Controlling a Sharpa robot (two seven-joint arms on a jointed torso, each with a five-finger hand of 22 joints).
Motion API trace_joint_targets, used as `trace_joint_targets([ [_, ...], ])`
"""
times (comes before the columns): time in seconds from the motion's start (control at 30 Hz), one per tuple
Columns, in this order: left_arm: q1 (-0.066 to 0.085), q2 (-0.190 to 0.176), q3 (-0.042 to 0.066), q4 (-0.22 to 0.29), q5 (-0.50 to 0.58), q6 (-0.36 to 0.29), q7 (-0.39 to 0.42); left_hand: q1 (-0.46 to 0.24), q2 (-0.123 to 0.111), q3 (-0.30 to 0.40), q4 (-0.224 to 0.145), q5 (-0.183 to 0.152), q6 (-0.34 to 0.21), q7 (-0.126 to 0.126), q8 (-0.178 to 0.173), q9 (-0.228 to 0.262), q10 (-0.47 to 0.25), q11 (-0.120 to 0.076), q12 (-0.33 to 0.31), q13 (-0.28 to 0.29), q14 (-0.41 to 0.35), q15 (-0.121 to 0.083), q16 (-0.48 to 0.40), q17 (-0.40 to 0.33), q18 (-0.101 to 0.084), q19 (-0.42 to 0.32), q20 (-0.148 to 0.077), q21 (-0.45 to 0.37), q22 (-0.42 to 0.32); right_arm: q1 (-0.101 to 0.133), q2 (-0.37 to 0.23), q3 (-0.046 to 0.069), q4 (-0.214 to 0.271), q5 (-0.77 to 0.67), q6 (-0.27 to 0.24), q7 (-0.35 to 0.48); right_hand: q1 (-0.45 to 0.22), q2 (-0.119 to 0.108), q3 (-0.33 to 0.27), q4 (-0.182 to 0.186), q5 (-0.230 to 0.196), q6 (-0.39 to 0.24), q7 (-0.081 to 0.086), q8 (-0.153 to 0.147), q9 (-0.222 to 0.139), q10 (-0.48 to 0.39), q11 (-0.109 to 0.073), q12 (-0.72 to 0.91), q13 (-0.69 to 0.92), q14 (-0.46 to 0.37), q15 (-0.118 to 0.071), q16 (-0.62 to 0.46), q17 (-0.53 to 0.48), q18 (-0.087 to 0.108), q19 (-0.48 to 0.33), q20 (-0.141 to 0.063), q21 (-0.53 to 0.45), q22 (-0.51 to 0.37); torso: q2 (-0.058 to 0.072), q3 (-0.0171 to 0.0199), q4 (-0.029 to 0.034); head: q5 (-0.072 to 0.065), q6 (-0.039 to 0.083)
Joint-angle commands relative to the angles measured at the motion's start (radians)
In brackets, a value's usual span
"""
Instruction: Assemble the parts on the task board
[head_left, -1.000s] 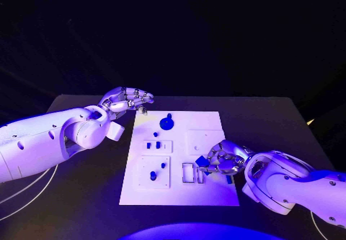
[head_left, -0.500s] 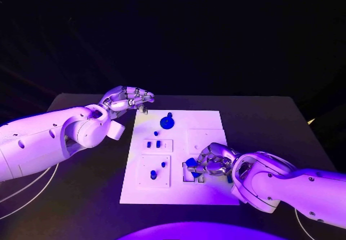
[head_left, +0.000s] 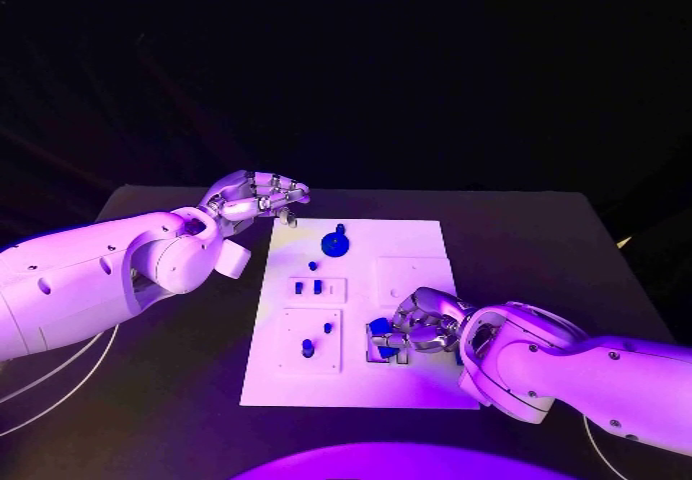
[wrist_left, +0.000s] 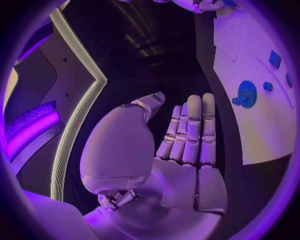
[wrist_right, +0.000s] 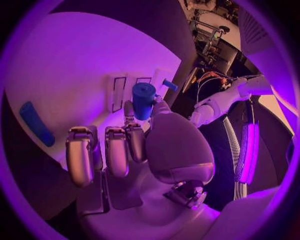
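Right hand (head_left: 417, 330) low over task board (head_left: 411, 240) — fingers (wrist_right: 134, 142) round blue part (wrist_right: 143, 100).

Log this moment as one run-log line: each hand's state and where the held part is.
left hand: holds nothing, off the task board corner | right hand: pinches blue part | part: above board's slots, not yet seated

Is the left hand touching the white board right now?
Apart. In the left wrist view the left hand lies with fingers straight and nothing in it, and dark table shows between the fingertips and the white board.
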Motion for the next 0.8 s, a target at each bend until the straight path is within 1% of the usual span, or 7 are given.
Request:
trace_joint_targets([
  [0.03,0.0,0.001,0.001,0.002,-0.001,0.013,0.006,0.002,0.008,-0.006,0.0,0.001,-0.006,0.021,0.006,0.001,-0.008,0.0,0.006,0.002,-0.004,0.001,0.003,0.002,0.014,0.009,-0.002,-0.003,-0.002,-0.004,0.003,-0.003,-0.002,-0.002,0.034,-0.008,-0.009,-0.001,-0.01,-0.001,-0.008,0.056,-0.047,0.003,0.001,0.016,-0.005,0.007,0.129,0.09,-0.007,0.004,0.176,-0.02,0.088,-0.006,0.005,0.252,0.0,0.0001,0.0005,0.001,0.0],
  [0.2,0.0,0.001,0.001,0.002,-0.001,0.013,0.005,0.002,0.008,-0.007,0.0,0.001,-0.007,0.021,0.006,0.001,-0.008,0.0,0.006,0.002,-0.004,0.001,0.003,0.002,0.014,0.009,-0.002,-0.004,-0.002,-0.004,0.007,-0.003,-0.003,-0.005,0.026,-0.007,-0.012,-0.001,-0.012,0.0,-0.01,0.057,-0.047,0.004,0.002,0.017,-0.005,0.007,0.129,0.09,-0.007,0.005,0.177,-0.02,0.088,-0.006,0.004,0.252,0.0,-0.0004,0.0008,0.001,0.001],
  [0.47,0.0,0.0,0.001,0.002,-0.001,0.015,0.003,0.002,0.008,-0.007,0.0,0.001,-0.007,0.021,0.006,0.001,-0.008,0.0,0.006,0.002,-0.004,0.001,0.003,0.002,0.014,0.009,-0.002,-0.004,-0.002,-0.005,0.005,-0.003,0.002,-0.008,0.022,-0.006,-0.016,-0.001,-0.014,0.0,-0.011,0.058,-0.047,0.005,0.002,0.019,-0.006,0.01,0.132,0.09,-0.007,0.005,0.178,-0.02,0.088,-0.006,0.006,0.252,0.0,-0.0007,0.0006,0.005,-0.002],
  [0.6,0.0,0.0,0.001,0.002,-0.001,0.018,0.001,0.002,0.008,-0.007,0.0,0.001,-0.007,0.021,0.006,0.001,-0.008,0.0,0.006,0.002,-0.004,0.001,0.003,0.002,0.014,0.009,-0.002,-0.004,-0.002,-0.006,0.006,-0.003,-0.001,-0.014,0.016,-0.008,-0.017,-0.001,-0.015,0.0,-0.012,0.058,-0.047,0.005,0.002,0.019,-0.006,0.009,0.132,0.09,-0.007,0.005,0.177,-0.021,0.089,-0.006,0.007,0.252,-0.001,-0.0006,0.0003,0.005,-0.001],
  [0.7,0.0,0.0,0.001,0.003,-0.001,0.019,0.0,0.002,0.009,-0.007,0.001,0.001,-0.007,0.021,0.006,0.002,-0.009,0.0,0.006,0.002,-0.004,0.001,0.003,0.002,0.014,0.009,-0.002,-0.005,-0.003,-0.006,0.008,-0.003,-0.003,-0.022,0.008,-0.011,-0.033,0.001,-0.024,0.001,-0.015,0.059,-0.047,0.007,0.002,0.018,-0.006,0.007,0.131,0.09,-0.008,0.005,0.177,-0.02,0.088,-0.007,0.007,0.252,0.0,-0.0007,0.0006,0.004,0.001],
  [0.77,0.0,0.0,0.001,0.002,-0.001,0.019,-0.001,0.002,0.009,-0.007,0.001,0.001,-0.007,0.021,0.006,0.002,-0.009,0.0,0.006,0.002,-0.004,0.001,0.003,0.002,0.014,0.009,-0.002,-0.005,-0.003,-0.006,0.011,-0.003,-0.006,-0.033,0.002,-0.015,-0.06,0.006,-0.046,0.001,0.001,0.059,-0.048,0.011,0.003,0.018,-0.006,0.005,0.132,0.09,-0.008,0.004,0.176,-0.02,0.088,-0.007,0.006,0.252,0.0,-0.0003,0.0006,0.004,0.001],
  [0.8,0.0,0.0,0.001,0.002,-0.001,0.019,-0.001,0.002,0.009,-0.007,0.001,0.001,-0.007,0.021,0.006,0.002,-0.009,0.0,0.006,0.002,-0.004,0.001,0.003,0.002,0.014,0.009,-0.002,-0.005,-0.003,-0.006,0.012,-0.003,-0.007,-0.037,0.001,-0.017,-0.072,0.01,-0.058,0.001,-0.022,0.059,-0.048,0.013,0.004,0.018,-0.007,0.004,0.132,0.09,-0.008,0.005,0.177,-0.02,0.088,-0.007,0.006,0.252,0.0,-0.0001,0.0003,0.004,0.002],
])
